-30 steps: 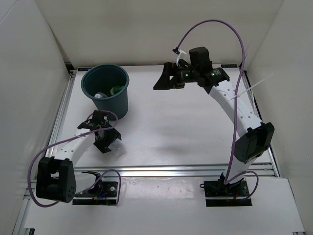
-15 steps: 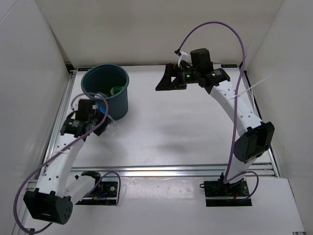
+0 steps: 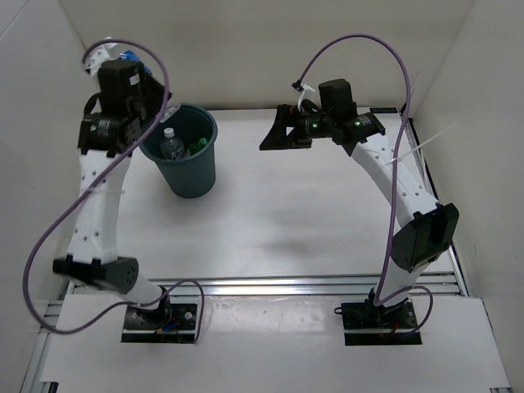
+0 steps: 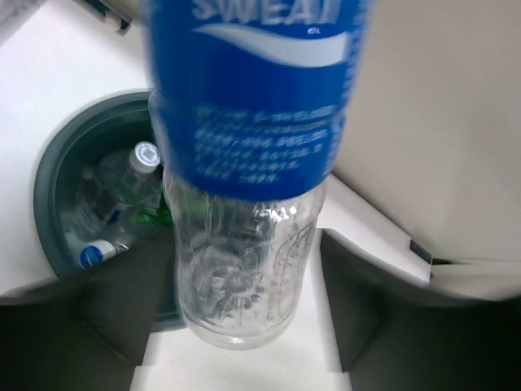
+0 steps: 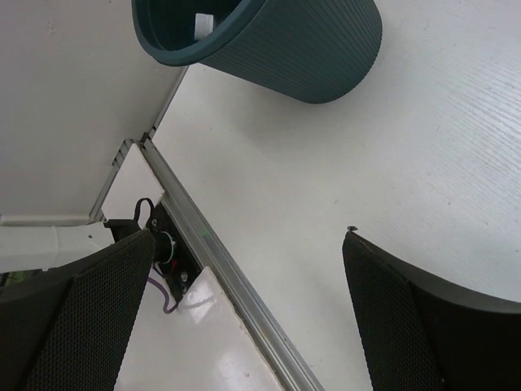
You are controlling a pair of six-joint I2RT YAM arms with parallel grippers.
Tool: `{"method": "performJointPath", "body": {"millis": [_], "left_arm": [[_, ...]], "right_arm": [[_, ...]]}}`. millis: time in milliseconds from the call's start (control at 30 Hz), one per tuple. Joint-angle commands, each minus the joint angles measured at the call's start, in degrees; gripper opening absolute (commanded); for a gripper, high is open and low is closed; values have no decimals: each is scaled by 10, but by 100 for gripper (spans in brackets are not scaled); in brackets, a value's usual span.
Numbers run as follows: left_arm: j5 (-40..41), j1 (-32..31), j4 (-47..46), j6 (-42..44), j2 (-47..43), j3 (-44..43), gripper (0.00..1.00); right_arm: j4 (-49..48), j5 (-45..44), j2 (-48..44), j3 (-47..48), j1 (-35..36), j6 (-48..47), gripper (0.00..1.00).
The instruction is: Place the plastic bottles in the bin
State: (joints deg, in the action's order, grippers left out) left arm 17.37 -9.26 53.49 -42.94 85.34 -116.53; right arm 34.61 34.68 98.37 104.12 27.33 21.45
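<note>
My left gripper (image 3: pixel 124 72) is opening around the clear bottle with the blue label (image 4: pixel 252 98) and holds it high, just left of and above the dark teal bin (image 3: pixel 184 164). Its blue end (image 3: pixel 124 56) shows behind the wrist. In the left wrist view the bin (image 4: pixel 50 175) lies below, left of the bottle. Inside it are a clear bottle (image 4: pixel 134 175), a green bottle (image 4: pixel 151 216) and another clear bottle (image 4: pixel 94 254). My right gripper (image 3: pixel 274 135) is open and empty, raised over the back middle of the table; its wrist view shows the bin (image 5: pixel 309 49) from the side.
White walls enclose the table on three sides; my left arm is close to the left wall. An aluminium rail (image 3: pixel 286 285) runs along the near edge, with both arm bases (image 3: pixel 160 319) on its near side. Purple cables loop above both arms.
My left arm has risen from low on the table in front of the bin to high above the bin's left rim, carrying the blue-labelled bottle. The right arm has barely moved.
</note>
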Motion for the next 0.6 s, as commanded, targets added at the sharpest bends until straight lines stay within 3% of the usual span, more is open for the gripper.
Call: {"method": "performJointPath", "body": {"millis": [0, 67, 200, 300, 400, 433, 567], "left_arm": [[-29, 6, 27, 35, 70, 0, 91], [-21, 11, 41, 35, 76, 9, 100], [14, 11, 36, 29, 31, 68, 100], [64, 11, 7, 49, -56, 131, 100], [111, 11, -22, 55, -176, 272, 100], [122, 11, -23, 60, -239, 354, 100], [150, 11, -29, 60, -388, 529, 100]], "right_arm": [[-7, 4, -3, 20, -1, -7, 100], [-7, -7, -18, 14, -6, -7, 100], [-7, -19, -45, -25, -18, -19, 100], [-7, -39, -58, -58, -31, -7, 100], [3, -60, -65, -69, -53, 22, 100], [11, -60, -65, -69, -64, 22, 100], [48, -19, -53, -69, -95, 34, 100]]}}
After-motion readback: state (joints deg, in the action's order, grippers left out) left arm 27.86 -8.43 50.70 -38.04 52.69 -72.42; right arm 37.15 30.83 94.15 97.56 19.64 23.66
